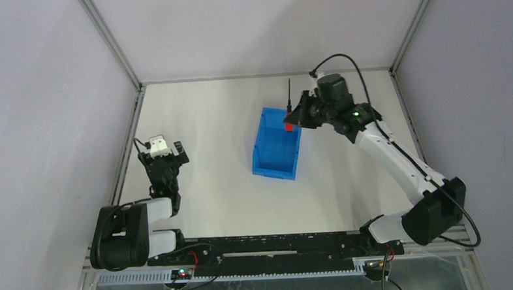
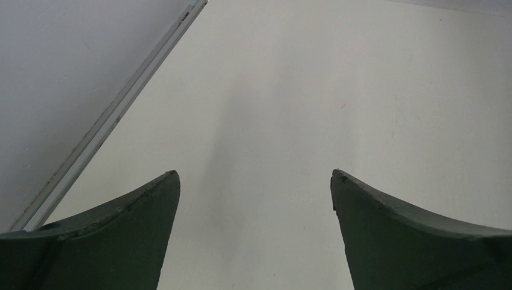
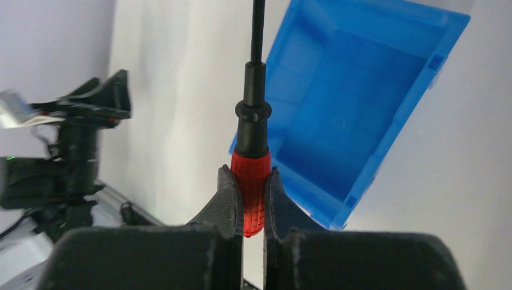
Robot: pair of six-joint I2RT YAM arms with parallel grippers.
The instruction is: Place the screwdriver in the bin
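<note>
Right gripper [image 3: 249,176]: jaws clenched on the screwdriver [image 3: 252,121]. The ribbed red handle is pinched between the two fingers, with its butt end sunk back between them. The black collar and thin shaft stick straight out past the fingertips, and the tip runs out of the wrist view.

The bin [image 1: 277,150] lies ahead of these jaws and below them. In the wrist view its open blue inside shows just beyond the shaft and off to one side of it, and the fingertips do not touch it. From overhead the red handle sits over the bin's far end, just inside the far wall, and the shaft points away past that wall over the table [image 1: 207,121]. The tool is held in the air, clear of the bin. I cannot tell how high.

Left gripper [image 2: 255,175]: jaws released, fingers spread wide, with only white tabletop between and ahead of them. The bin is well off to the side of these jaws, out of the left wrist view. A metal frame rail [image 2: 115,115] runs diagonally beyond one finger.
</note>
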